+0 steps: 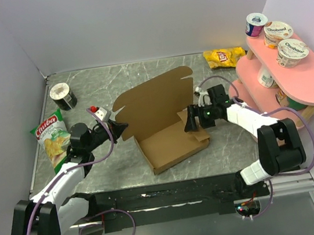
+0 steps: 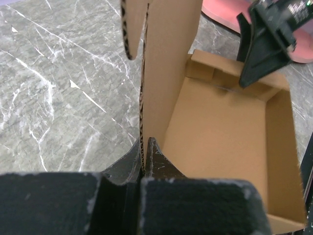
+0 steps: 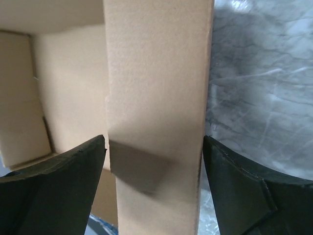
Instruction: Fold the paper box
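Note:
The paper box is a brown cardboard tray in the middle of the table, its lid panel standing up at the back. My left gripper is at the box's left corner, shut on the edge of the upright panel; in the left wrist view its jaws pinch the corrugated edge, and the tray's inside is to the right. My right gripper is at the tray's right wall, open. In the right wrist view a cardboard strip stands between its wide-apart fingers.
A green chips bag and a black roll lie at the left. A yellow chips bag lies at the back right, next to a pink two-tier stand holding yogurt cups. White walls enclose the table.

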You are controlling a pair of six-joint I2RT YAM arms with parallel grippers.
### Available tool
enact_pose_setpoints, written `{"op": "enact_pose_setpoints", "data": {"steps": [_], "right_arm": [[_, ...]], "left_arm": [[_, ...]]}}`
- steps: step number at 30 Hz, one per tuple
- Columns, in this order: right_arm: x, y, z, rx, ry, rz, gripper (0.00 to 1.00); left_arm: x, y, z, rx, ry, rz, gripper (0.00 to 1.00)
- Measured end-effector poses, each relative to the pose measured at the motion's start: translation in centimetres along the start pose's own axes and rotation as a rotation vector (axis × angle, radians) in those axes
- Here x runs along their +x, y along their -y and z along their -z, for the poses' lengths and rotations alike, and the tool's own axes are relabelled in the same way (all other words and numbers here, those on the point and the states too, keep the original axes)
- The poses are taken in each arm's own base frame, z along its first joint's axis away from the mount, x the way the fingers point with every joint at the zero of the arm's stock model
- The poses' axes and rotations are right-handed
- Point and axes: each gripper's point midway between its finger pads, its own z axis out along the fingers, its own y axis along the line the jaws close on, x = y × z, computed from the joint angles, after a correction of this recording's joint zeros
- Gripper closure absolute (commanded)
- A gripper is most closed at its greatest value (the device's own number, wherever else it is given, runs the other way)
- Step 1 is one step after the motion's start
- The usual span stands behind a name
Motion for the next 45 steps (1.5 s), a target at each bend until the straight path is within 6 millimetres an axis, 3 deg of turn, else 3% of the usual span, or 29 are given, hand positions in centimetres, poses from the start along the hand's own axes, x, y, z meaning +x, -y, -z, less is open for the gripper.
{"op": "enact_pose_setpoints", "data": {"steps": [8, 14, 21, 30, 35, 41, 45], "right_arm": [[-2.5, -0.3, 3.7, -0.120, 0.136, -0.050, 0.11], [-2.5, -0.3, 3.8, -0.147, 0.141, -0.070, 0.12], [-2.1, 1.7, 3.2, -0.091, 0.138, -0.122, 0.16], [-3.7, 5.2, 5.2, -0.015, 0.253, -0.215, 0.19], [-3.6, 5.6, 4.2, -0.045, 0.240, -0.260, 0.19], [-1.3, 5.3, 2.3, -0.105, 0.172, -0.311, 0.18], [-1.0, 4.6, 1.9, -0.127, 0.155, -0.299, 0.18]], "left_arm": [[0.1, 0.0, 0.0, 0.000, -0.004, 0.003, 0.99], [0.0, 0.1, 0.1, 0.001, -0.002, 0.001, 0.99], [0.0, 0.1, 0.1, 0.002, -0.002, 0.001, 0.99], [0.0, 0.1, 0.1, 0.002, -0.003, 0.001, 0.99], [0.0, 0.1, 0.1, 0.002, -0.003, 0.002, 0.99], [0.0, 0.1, 0.1, 0.002, -0.002, 0.001, 0.99], [0.0, 0.1, 0.1, 0.002, -0.002, 0.001, 0.99]]}}
